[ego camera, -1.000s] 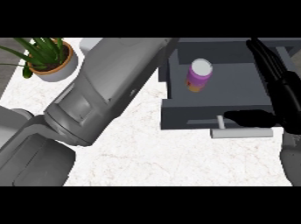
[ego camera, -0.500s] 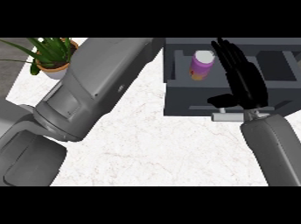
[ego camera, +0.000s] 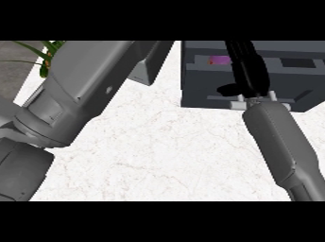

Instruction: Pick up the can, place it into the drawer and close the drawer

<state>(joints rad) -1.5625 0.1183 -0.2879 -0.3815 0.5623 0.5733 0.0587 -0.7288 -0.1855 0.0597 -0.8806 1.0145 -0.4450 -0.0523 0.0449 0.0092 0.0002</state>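
Green leaves of a potted plant [ego camera: 45, 56] are poking in at the far left, by the top edge of the white marble counter [ego camera: 158, 156], and you are seeing only part of it. Next to the plant, the big grey left arm [ego camera: 81, 94] is stretching up across the left side of your view, and its hand is lying out of sight, so you cannot tell how it is holding its fingers. Moving right, the dark grey drawer [ego camera: 200, 90] is sitting open at the top right, with its front wall facing you. Inside it, near the front, the purple can [ego camera: 219, 60] is standing, and you are seeing only a small bit of it just left of the black fingers. The right hand [ego camera: 247, 71] is reaching over the drawer with its fingers stretched out straight, holding nothing. Its thumb is sticking out to the left, over the drawer's front wall. Below it, the grey right forearm [ego camera: 284, 146] is running down to the lower right.
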